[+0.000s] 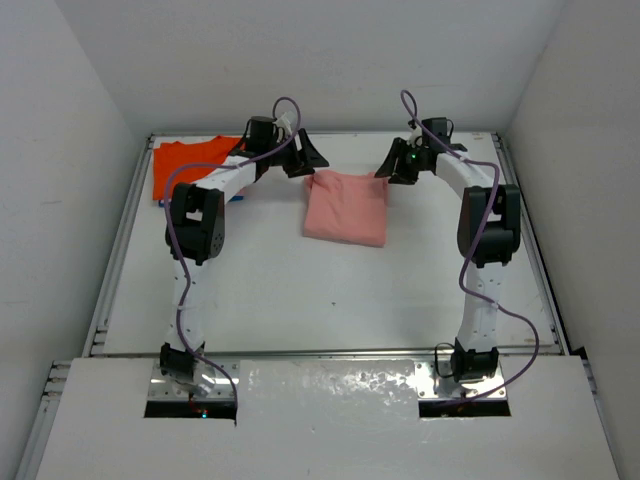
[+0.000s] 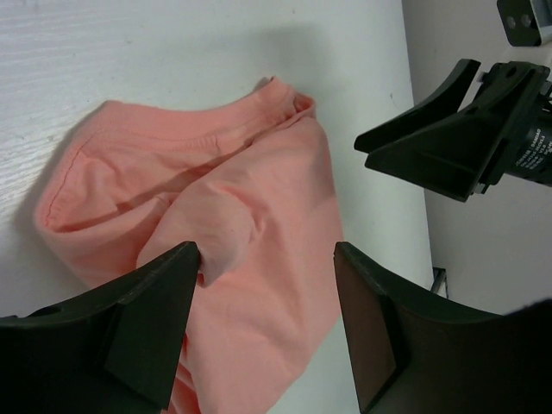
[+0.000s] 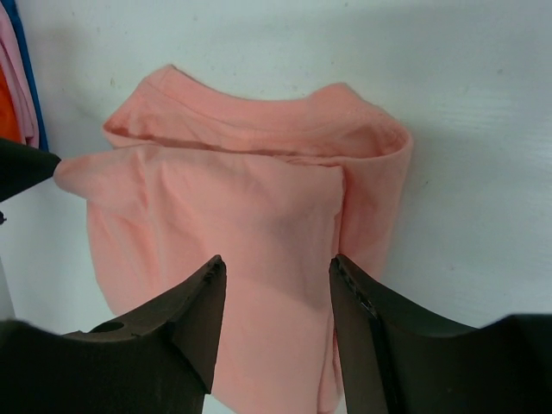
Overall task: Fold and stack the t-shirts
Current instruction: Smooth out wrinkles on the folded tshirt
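The pale salmon-pink t-shirt (image 1: 346,206) lies folded in a rough rectangle at the back middle of the table. It also shows in the left wrist view (image 2: 233,259) and the right wrist view (image 3: 259,224). My left gripper (image 1: 305,157) is open and empty, just above the shirt's far left corner. My right gripper (image 1: 398,164) is open and empty, just above its far right corner. The bright orange t-shirt (image 1: 190,160) lies flat at the back left, with a thin blue edge (image 1: 165,200) under it. The orange and blue cloth show at the right wrist view's left border (image 3: 17,78).
The white table (image 1: 330,290) has raised metal rails (image 1: 115,250) along its sides. White walls close it in at the back and both sides. Purple cables (image 1: 285,110) loop above both arms.
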You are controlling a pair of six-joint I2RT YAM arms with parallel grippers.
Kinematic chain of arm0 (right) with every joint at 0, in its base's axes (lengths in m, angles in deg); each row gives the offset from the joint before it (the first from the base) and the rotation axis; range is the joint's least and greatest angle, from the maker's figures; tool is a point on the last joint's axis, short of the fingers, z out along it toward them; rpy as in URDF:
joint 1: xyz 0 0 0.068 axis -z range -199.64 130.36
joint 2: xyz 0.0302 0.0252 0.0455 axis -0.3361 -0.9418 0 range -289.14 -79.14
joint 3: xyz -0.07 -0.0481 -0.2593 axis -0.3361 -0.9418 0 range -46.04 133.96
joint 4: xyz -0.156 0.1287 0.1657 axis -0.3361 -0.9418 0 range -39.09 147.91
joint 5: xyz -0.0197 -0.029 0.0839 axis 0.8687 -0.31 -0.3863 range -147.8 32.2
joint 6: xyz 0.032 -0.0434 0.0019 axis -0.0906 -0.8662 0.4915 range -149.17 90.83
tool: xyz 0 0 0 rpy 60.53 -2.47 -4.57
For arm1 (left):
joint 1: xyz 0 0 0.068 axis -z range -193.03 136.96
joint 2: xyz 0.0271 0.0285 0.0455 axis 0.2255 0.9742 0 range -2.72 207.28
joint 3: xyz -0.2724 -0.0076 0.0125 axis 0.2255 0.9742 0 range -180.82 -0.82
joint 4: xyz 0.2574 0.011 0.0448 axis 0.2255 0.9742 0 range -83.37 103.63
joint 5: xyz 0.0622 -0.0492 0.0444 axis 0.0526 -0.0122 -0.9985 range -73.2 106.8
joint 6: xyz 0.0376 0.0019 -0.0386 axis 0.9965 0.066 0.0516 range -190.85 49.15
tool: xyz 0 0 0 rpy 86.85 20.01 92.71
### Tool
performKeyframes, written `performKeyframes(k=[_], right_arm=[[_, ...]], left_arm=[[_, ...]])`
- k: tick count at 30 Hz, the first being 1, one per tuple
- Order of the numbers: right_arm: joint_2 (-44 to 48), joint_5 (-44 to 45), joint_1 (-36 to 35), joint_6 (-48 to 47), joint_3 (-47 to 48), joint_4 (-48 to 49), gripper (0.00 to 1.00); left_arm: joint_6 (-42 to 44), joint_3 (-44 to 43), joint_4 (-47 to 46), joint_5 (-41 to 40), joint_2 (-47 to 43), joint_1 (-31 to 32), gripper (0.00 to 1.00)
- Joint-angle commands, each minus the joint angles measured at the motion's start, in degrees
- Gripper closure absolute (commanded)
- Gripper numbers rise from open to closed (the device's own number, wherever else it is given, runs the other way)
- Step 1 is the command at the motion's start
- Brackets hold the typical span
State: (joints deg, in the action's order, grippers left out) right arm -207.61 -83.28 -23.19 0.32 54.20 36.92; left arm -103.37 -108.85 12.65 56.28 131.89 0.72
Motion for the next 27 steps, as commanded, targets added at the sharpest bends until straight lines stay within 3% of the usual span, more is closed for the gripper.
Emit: performKeyframes(k=[1,7,12,20,24,27], right_arm=[[-1.6,-0.1,0.6,-1.1,3.3,1.8,0.51],[-5.2,-1.7,0.7,0.0,4.8,2.7,0.51],[-7.0,-3.4,0.7,1.0,5.0,4.3,0.51],[-7.9,-4.7,0.6,3.2,5.1,6.7,0.52],[-7.9,-5.6,0.7,4.3,4.8,8.8,0.53],[-8.6,-5.6,0.7,4.3,5.7,8.3,0.54]], left_arm=[[-0.8,-2.8,-3.8,1.9,1.1,0.8,0.38],[0.5,-3.3,-1.8,0.5,1.9,1.4,0.39],[5.5,-6.0,5.3,-5.9,3.0,-0.1,0.39],[5.0,-5.3,2.5,-6.0,0.7,-1.5,0.39],[6.7,-3.8,3.3,-7.0,-2.1,-1.6,0.41],[8.5,-2.4,5.2,-6.2,-4.3,-1.6,0.48]])
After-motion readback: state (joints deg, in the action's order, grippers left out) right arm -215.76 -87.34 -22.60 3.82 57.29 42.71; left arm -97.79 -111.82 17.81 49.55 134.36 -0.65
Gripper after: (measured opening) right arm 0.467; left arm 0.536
